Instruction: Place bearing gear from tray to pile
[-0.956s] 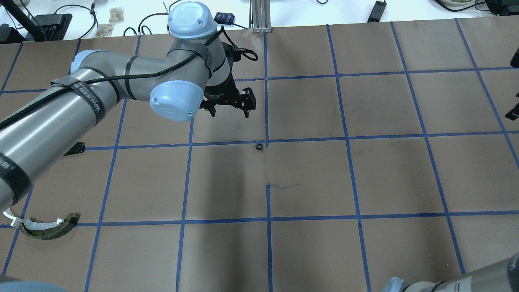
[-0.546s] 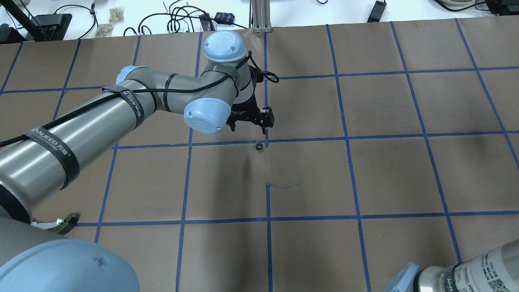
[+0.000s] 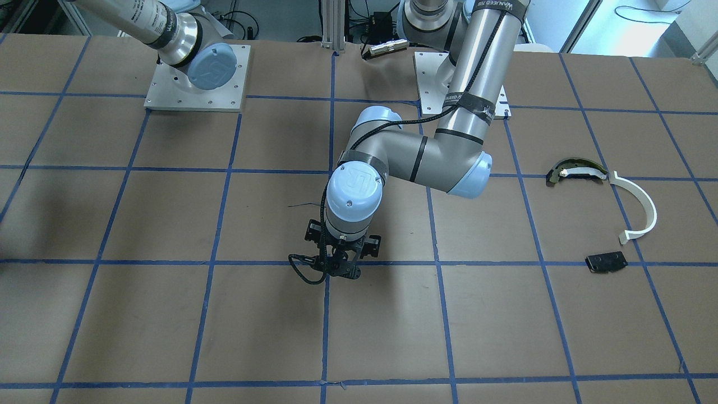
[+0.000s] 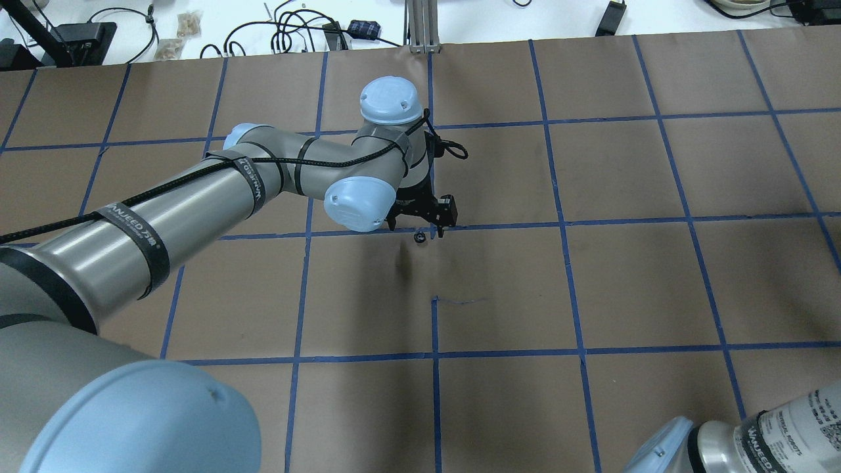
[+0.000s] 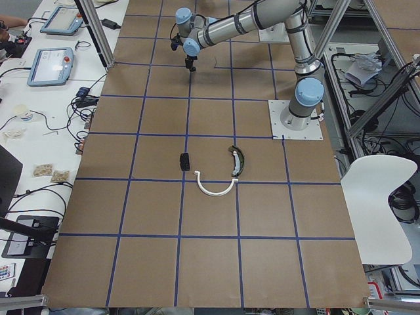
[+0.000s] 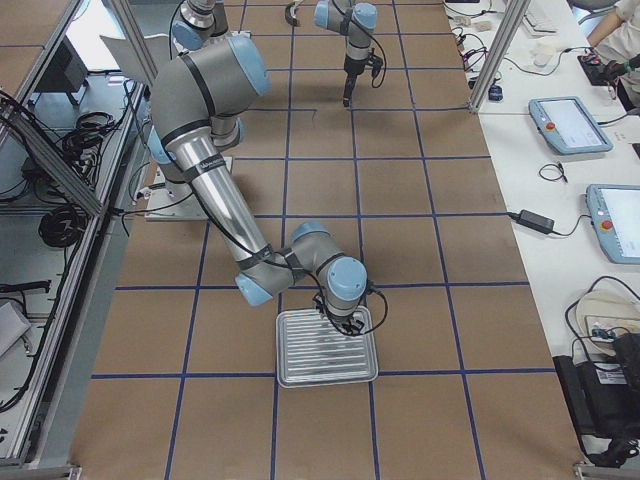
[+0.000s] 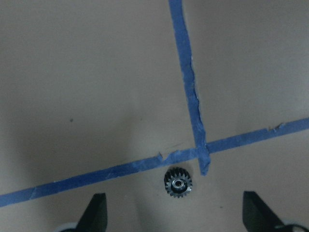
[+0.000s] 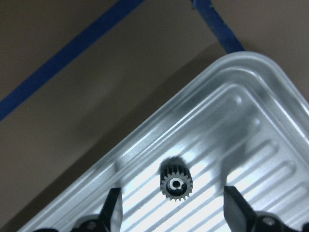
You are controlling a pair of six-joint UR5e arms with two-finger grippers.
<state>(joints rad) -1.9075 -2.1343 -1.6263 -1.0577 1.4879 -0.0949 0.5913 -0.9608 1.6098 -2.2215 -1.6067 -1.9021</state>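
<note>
**Left arm lines up on a gear that lies out on the counter, short of the pile.**

The left fingers [image 7: 175, 212] hang wide open and empty, one on each side of a small black gear [image 7: 178, 182]. It lies flat on the counter [image 4: 657, 295] just beside a tape crossing, well apart from the pile [image 3: 606, 262] on the robot's left. This looks like the pick-up before the carry: the next move calls for a straight drop, a squeeze on the teeth, a lift and a swing to the pile. The right fingers [image 8: 174, 209], also open and empty, hover over a second gear [image 8: 175, 183] in the tray [image 8: 231, 63]. Since a second ago the left arm has come down from close by to stand over the gear, which has not moved.
</note>
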